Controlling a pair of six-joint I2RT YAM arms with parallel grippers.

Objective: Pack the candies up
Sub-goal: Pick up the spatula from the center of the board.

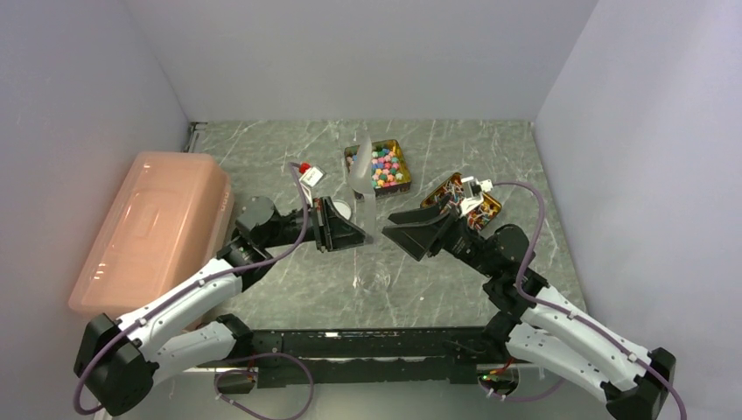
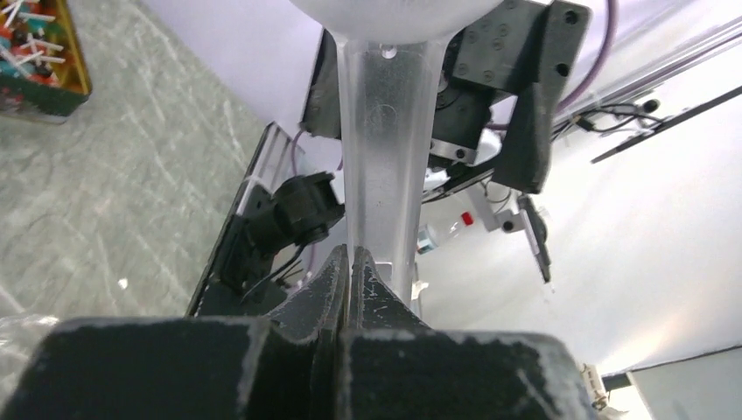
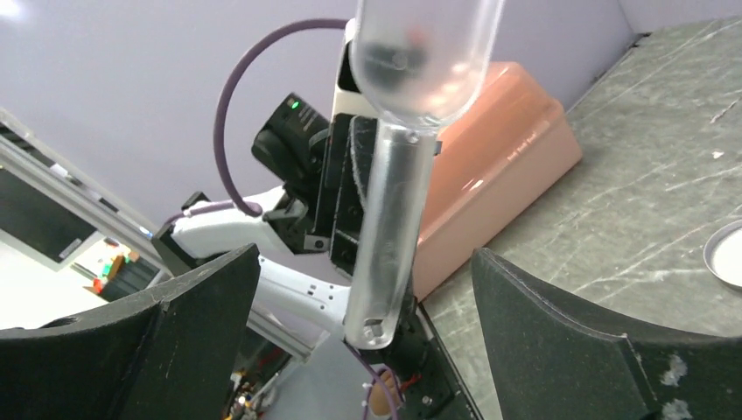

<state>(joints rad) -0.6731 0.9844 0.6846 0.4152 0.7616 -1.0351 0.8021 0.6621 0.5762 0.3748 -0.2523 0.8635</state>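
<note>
Pea-sized multicoloured candies [image 1: 386, 165] fill a square gold tin [image 1: 400, 147] at the back centre. Lollipops lie in a second gold tin [image 1: 491, 210], partly hidden by my right arm; they also show in the left wrist view [image 2: 31, 39]. My left gripper [image 1: 347, 224] [image 2: 353, 259] is shut on the handle of a clear plastic scoop [image 1: 362, 171] [image 2: 385, 166], held upright beside the first tin. My right gripper [image 1: 411, 233] [image 3: 366, 255] is open and empty, facing the scoop [image 3: 411, 96] from the right without touching it. I cannot tell whether the scoop holds anything.
A pink lidded storage box [image 1: 153, 229] [image 3: 503, 166] lies along the left side. A small clear jar [image 1: 374, 282] stands on the marbled table in front of the grippers. A round white lid [image 3: 725, 254] lies on the table by my left gripper. Grey walls enclose the table.
</note>
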